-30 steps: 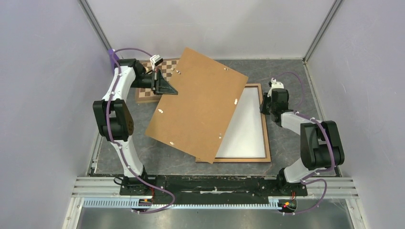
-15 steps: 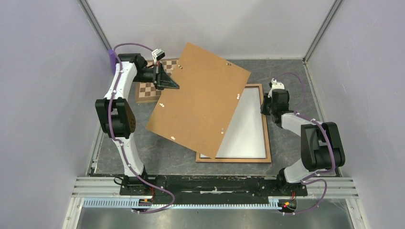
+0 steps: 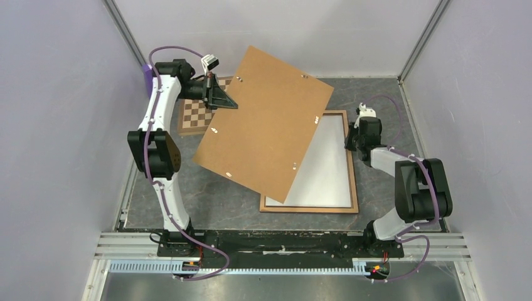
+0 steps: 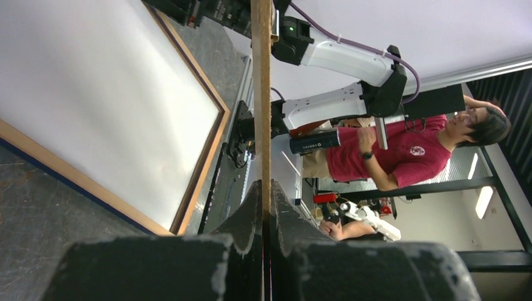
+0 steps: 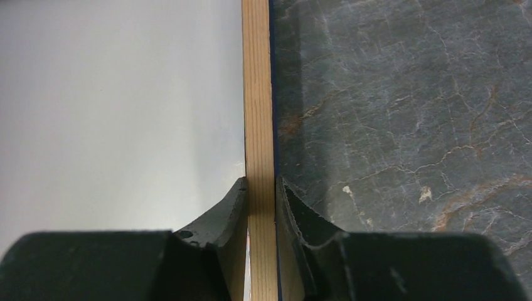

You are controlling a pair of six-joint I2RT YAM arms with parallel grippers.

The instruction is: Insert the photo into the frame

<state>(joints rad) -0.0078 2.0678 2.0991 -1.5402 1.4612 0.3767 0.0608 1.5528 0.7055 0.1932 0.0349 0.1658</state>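
The frame [image 3: 353,182] lies back-up on the table at the right, light wood rails showing. The photo [image 3: 323,169] lies inside it with its plain white back up; the sunset side is hidden. My left gripper [image 3: 227,103] is shut on the left edge of the plain brown backing board [image 3: 266,119] and holds it tilted above the frame's left part. The left wrist view shows the board edge-on [image 4: 261,94] between the fingers [image 4: 266,188], with the photo [image 4: 94,94] below. My right gripper [image 3: 354,141] is shut on the frame's right rail [image 5: 258,94], fingers [image 5: 260,188] on either side of it.
A small chessboard [image 3: 196,114] lies at the back left, partly under the left arm and the raised board. The dark marbled table [image 5: 401,125] shows right of the frame. Enclosure walls stand close on both sides. A person in a red shirt [image 4: 389,157] is beyond the table.
My left gripper has lifted the backing board higher and toward the back, uncovering more of the photo's white back. The right gripper has stayed on the frame's rail.
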